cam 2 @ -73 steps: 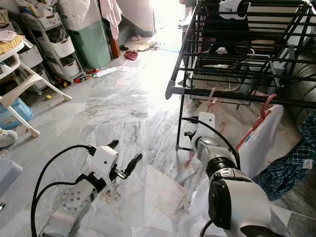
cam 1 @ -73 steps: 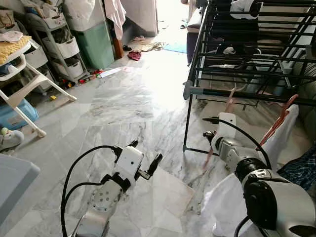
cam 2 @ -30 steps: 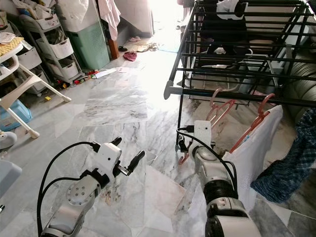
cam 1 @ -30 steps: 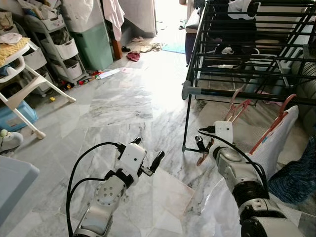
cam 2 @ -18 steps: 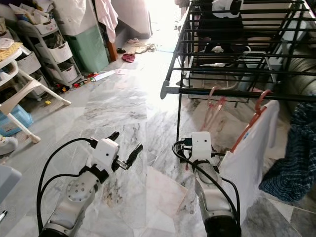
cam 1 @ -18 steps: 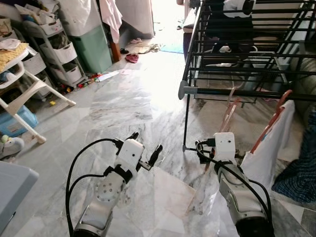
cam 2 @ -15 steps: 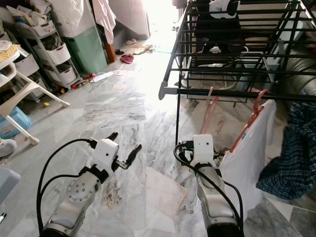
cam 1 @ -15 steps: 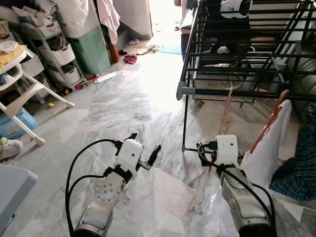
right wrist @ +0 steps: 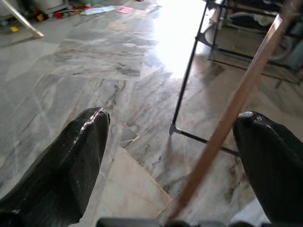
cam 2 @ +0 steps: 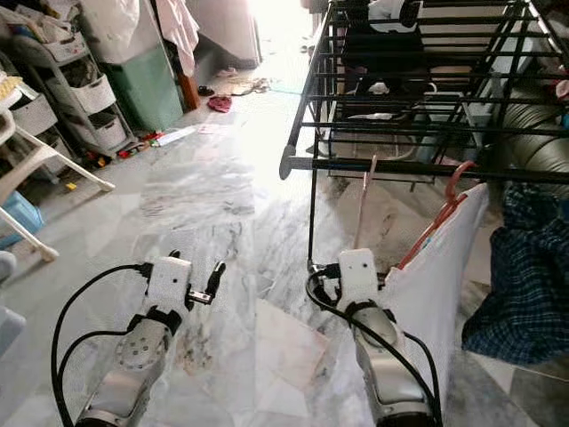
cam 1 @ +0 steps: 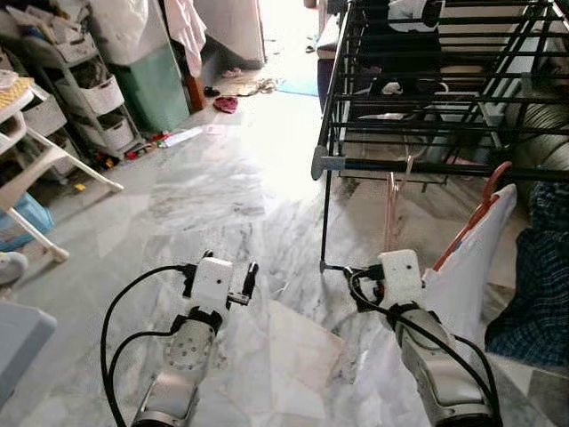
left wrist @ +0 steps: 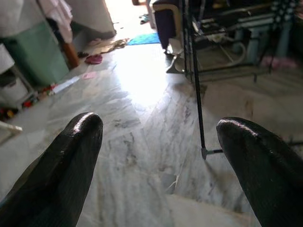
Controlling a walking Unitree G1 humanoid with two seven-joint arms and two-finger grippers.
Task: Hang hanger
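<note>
A thin pink hanger (cam 1: 390, 209) hangs edge-on from the front rail of the black drying rack (cam 1: 356, 165). My right gripper (right wrist: 171, 116) is open and low in front of the rack's corner leg. In the right wrist view the pink hanger (right wrist: 236, 101) slants between the fingers (right wrist: 78, 156), near one of them and not pinched. My left gripper (left wrist: 159, 122) is open over bare marble floor, with nothing between its fingers (cam 1: 252, 270).
A red hanger (cam 1: 484, 200) carrying a white garment (cam 1: 471, 258) hangs on the same rail, right of the pink one. Blue plaid cloth (cam 1: 544, 267) lies at the far right. Storage shelves (cam 1: 98, 98), a green bin (cam 1: 156, 80) and a white chair leg (cam 1: 53, 160) line the left.
The right gripper has drawn back from the rail, and the pink hanger now hangs straight. The left wrist has turned. The view has swung slightly.
</note>
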